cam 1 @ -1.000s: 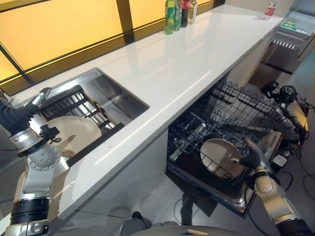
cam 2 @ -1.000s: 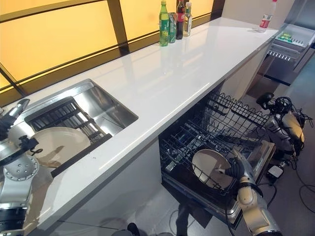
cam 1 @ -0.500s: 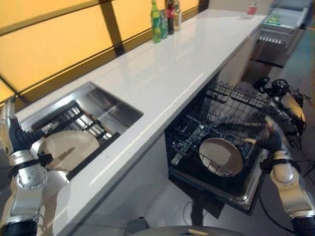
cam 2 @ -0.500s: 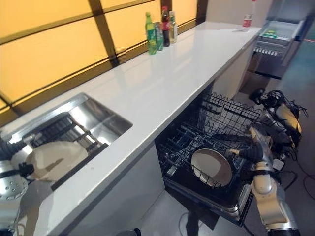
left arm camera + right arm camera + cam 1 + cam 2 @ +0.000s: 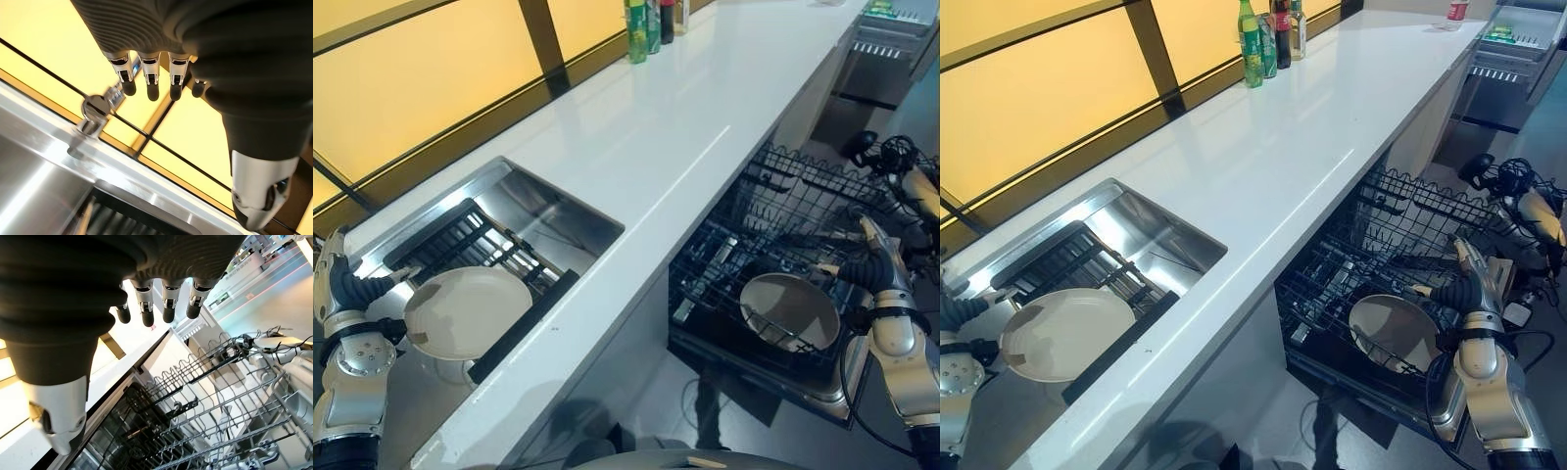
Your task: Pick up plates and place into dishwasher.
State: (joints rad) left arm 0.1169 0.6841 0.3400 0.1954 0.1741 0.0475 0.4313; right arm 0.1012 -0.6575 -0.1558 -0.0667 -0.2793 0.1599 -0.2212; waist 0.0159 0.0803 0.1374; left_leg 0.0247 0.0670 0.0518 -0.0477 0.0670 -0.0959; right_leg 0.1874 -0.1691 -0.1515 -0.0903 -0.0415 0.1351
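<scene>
One plate (image 5: 789,310) leaned in the dishwasher rack (image 5: 773,235), propped by its wires; my right hand (image 5: 878,269) hung beside it, fingers loose and empty. Another plate (image 5: 468,311) waited in the sink (image 5: 543,211), my left hand (image 5: 347,291) relaxed alongside.

I count two round cream plates: one plate (image 5: 465,311) over the black slatted rack (image 5: 470,240) in the one steel sink (image 5: 553,211), the other plate (image 5: 790,309) in the one black wire dishwasher basket (image 5: 783,230). I make out at least three bottles (image 5: 1271,34) on the single white worktop (image 5: 705,108), and one chrome tap (image 5: 98,110).
</scene>
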